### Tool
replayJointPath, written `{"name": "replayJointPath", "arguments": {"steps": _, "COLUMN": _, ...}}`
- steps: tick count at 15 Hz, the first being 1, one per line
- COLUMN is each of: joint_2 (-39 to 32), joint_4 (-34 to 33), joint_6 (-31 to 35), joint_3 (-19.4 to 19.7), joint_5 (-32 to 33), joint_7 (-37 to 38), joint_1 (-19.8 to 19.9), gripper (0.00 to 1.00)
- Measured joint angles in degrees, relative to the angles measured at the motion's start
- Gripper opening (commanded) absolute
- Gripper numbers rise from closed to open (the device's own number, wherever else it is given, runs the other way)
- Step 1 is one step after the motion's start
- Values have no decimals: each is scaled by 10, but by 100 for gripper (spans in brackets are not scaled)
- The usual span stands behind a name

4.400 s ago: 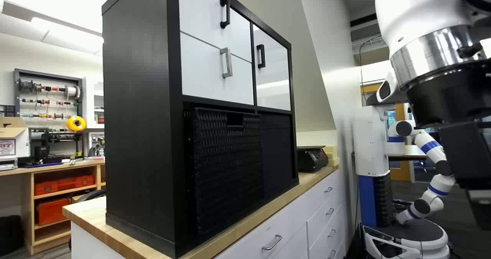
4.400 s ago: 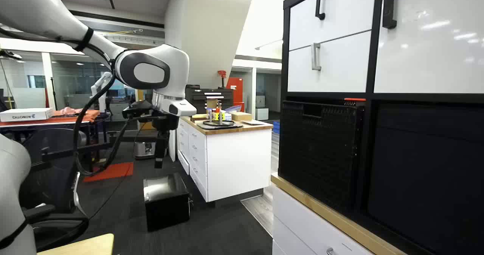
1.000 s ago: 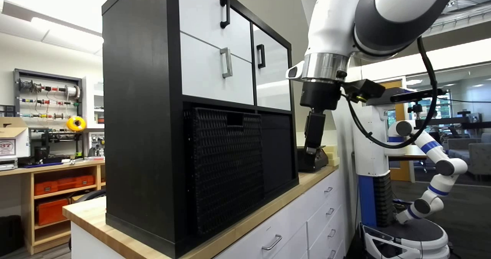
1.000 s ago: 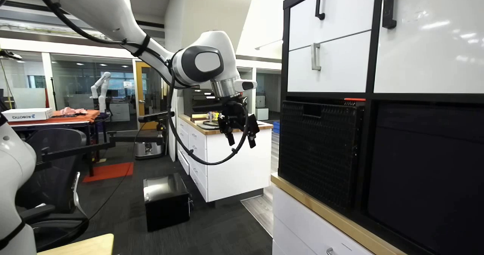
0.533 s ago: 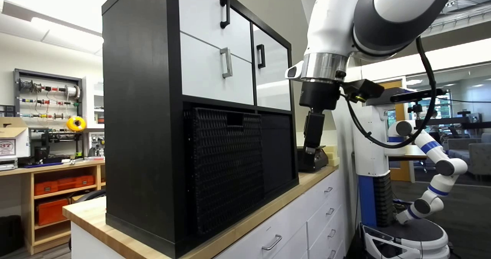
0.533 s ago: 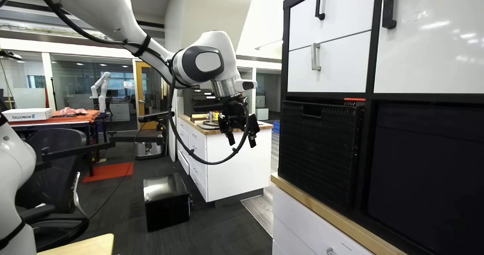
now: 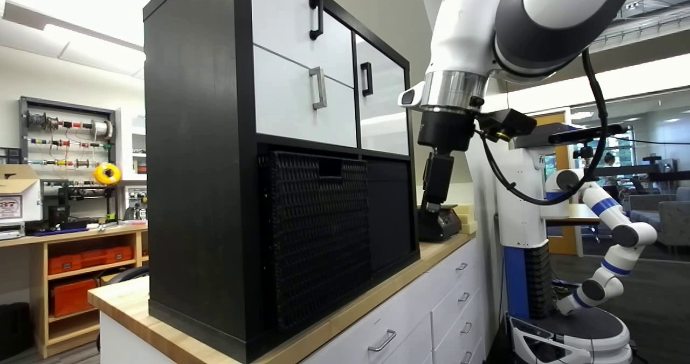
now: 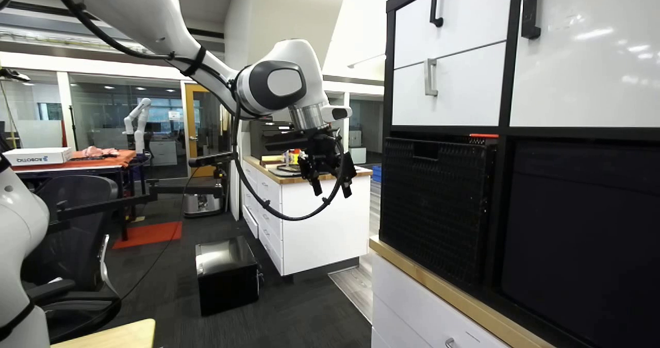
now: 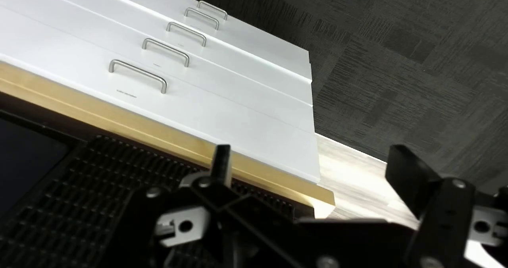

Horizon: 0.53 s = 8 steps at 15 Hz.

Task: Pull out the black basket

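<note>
Black basket (image 7: 322,240): seated in lower row of cabinet (image 7: 194,153). Gripper (image 9: 310,160): spread wide, nothing held, clear of basket. Handling (estimate): light for bulk, stiff-sided; contents unseen. Take hold at handle slot (image 7: 330,168), top front edge.

rough woven basket (image 7: 321,232), smooth wooden countertop (image 7: 377,295)

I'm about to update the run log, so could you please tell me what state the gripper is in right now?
Gripper: open, jaws apart, holding nothing; the black basket is not gripped.
</note>
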<state>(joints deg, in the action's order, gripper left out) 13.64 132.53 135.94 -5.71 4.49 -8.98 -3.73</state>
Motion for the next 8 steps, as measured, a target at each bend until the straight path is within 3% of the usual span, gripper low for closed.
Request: {"name": "replayJointPath", "arguments": {"steps": 8, "joint_2": -18, "joint_4": -55, "joint_6": 41, "joint_3": 16, "joint_5": -7, "joint_7": -156, "joint_1": -10, "gripper": 100}}
